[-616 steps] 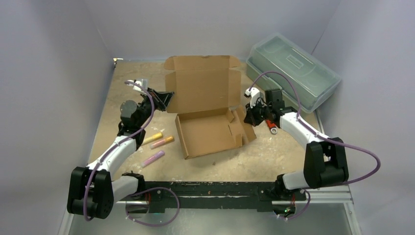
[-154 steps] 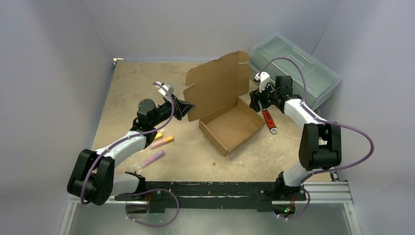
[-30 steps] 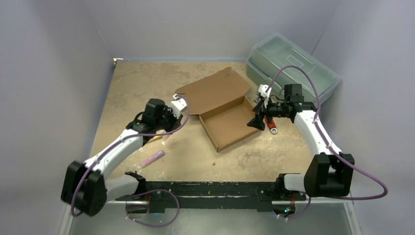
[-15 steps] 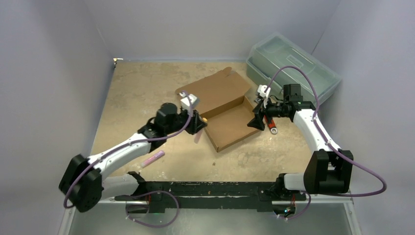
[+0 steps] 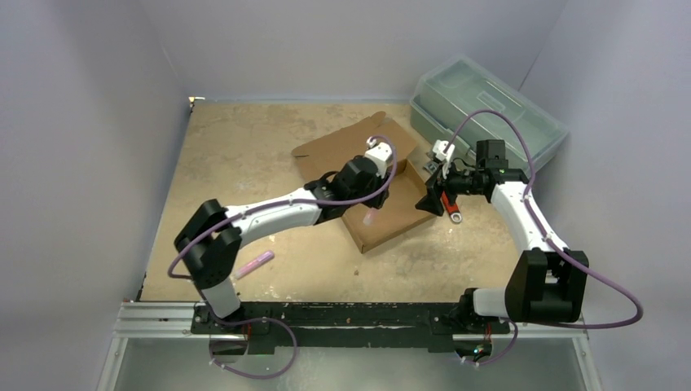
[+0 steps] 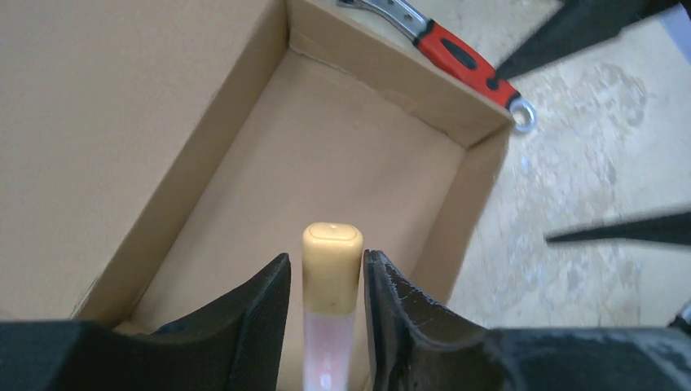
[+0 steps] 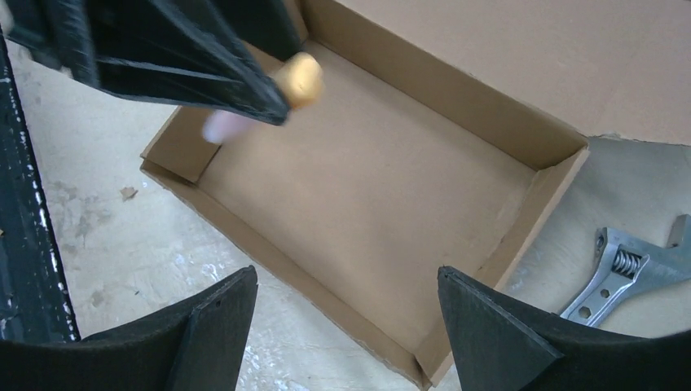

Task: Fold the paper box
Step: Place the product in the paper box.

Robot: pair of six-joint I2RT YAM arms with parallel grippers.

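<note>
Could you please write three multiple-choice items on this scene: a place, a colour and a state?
1. Relative to the paper box, the wrench lies: A inside it; B beside it on the table; C on its lid.
2. The cap of the marker in the left gripper is: A yellow; B blue; C green.
3. Jaws of the right gripper are: A shut; B gripping the wrench; C open, empty.
Key: B, it lies outside the box wall; A, the cap looks yellow; C, nothing between them.

Pale lilac walls (image 5: pixel 342 41), mottled beige tabletop (image 5: pixel 236 155)
</note>
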